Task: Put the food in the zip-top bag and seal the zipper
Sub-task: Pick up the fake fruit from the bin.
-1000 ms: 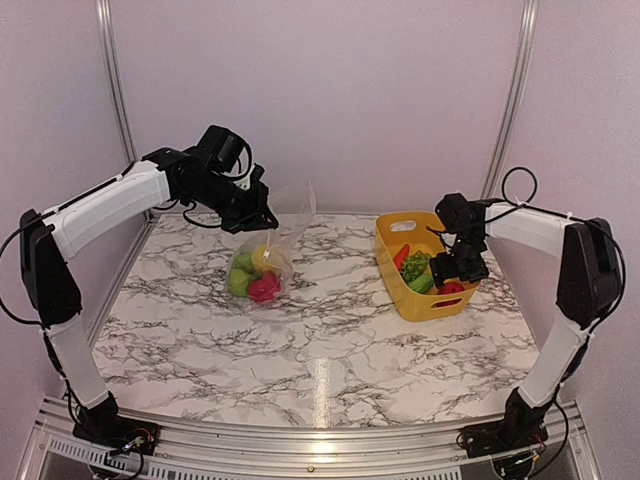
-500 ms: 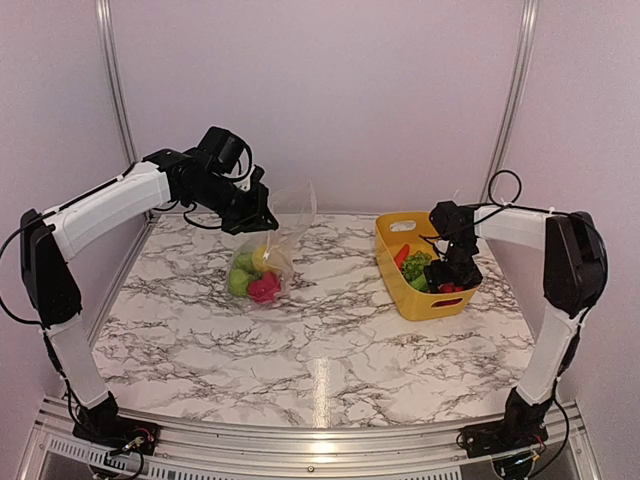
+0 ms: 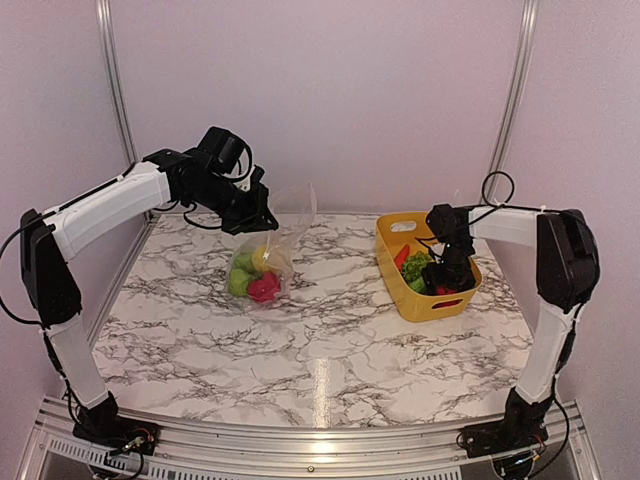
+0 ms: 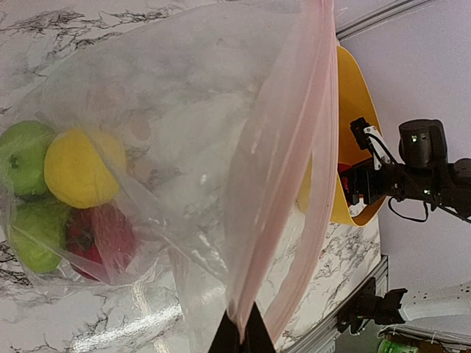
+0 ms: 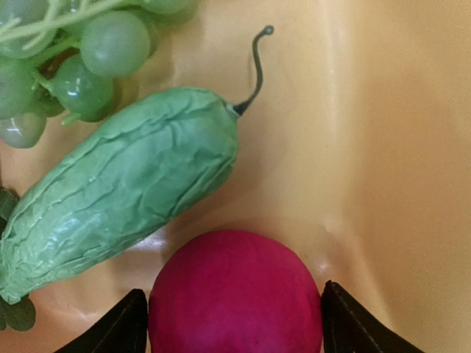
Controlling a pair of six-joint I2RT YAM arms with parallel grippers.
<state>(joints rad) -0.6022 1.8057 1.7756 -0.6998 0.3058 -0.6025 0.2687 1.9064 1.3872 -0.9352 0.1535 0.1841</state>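
My left gripper (image 3: 262, 222) (image 4: 239, 334) is shut on the pink zipper (image 4: 287, 147) strip and holds the mouth of the clear zip-top bag (image 3: 278, 232) (image 4: 184, 110) up above the table. In the bag's bottom lie green apples (image 4: 22, 158), a yellow fruit (image 4: 77, 169) and a red piece (image 4: 99, 239). My right gripper (image 3: 443, 284) (image 5: 234, 309) is down inside the yellow basket (image 3: 425, 305), its fingers touching both sides of a round red fruit (image 5: 235, 279) that rests on the basket floor. A green cucumber (image 5: 118, 191) and green grapes (image 5: 81, 59) lie just beyond it.
The basket stands at the right rear of the marble table (image 3: 330, 330), with a long red-orange piece (image 3: 401, 256) against its left wall. Metal frame posts (image 3: 510, 100) rise behind the table. The bag hangs left of centre, near the back wall.
My right gripper has dropped lower into the basket and shifted slightly left, and its jaws have narrowed onto the red fruit. The left arm and the bag have not moved.
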